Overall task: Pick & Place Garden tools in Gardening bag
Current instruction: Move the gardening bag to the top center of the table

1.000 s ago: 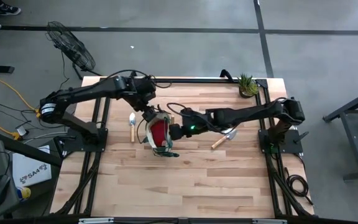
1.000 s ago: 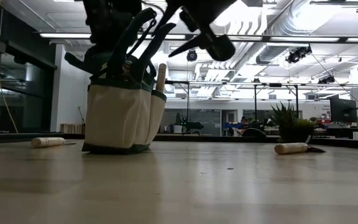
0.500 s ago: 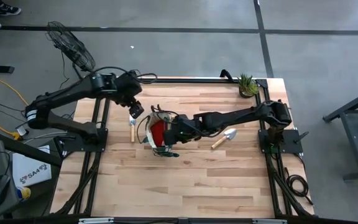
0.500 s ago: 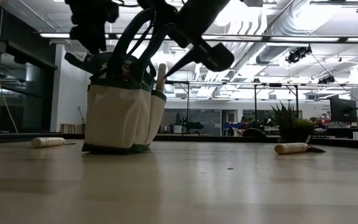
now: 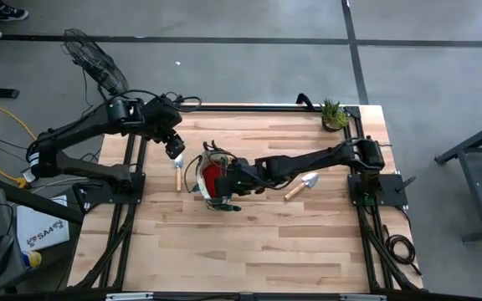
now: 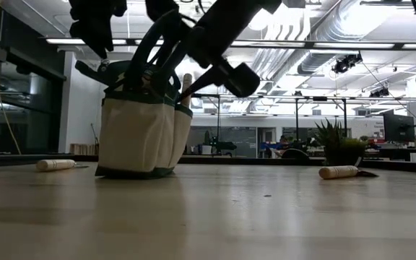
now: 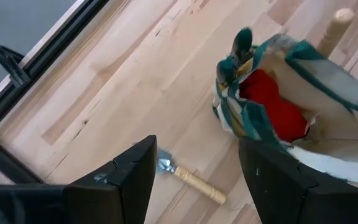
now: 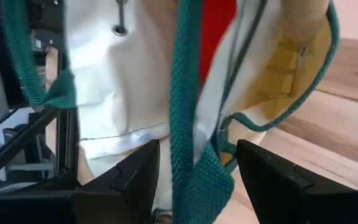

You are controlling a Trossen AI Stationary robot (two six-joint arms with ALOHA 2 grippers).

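The beige gardening bag (image 5: 212, 177) with green trim stands upright on its base at mid-table, a red cloth (image 7: 277, 106) inside it. A wooden handle (image 6: 187, 85) sticks up from its side pocket. One trowel (image 5: 178, 171) lies flat left of the bag and shows between my left gripper's fingers in the left wrist view (image 7: 188, 179). Another trowel (image 5: 301, 184) lies to the bag's right. My left gripper (image 5: 174, 150) hangs open above the left trowel, holding nothing. My right gripper (image 8: 197, 186) is open at the bag's right rim, a green loop handle (image 8: 187, 93) running between its fingers. My right gripper has the bag's green loop handle (image 8: 194, 168) between its open fingers, coming slanting down from the table's right. I cannot tell whether either finger touches the strap. The bag stands on the table.
A small potted plant (image 5: 335, 114) stands at the far right corner. Black frame rails (image 7: 17, 68) run along the table's edges. Bare wood lies across the near half of the table (image 5: 249, 251).
My left gripper has drawn back from the bag toward the table's left edge and risen, staying open. My right gripper has come down and toward the bag from the right, rolling somewhat, and stays open. The bag has kept its place.
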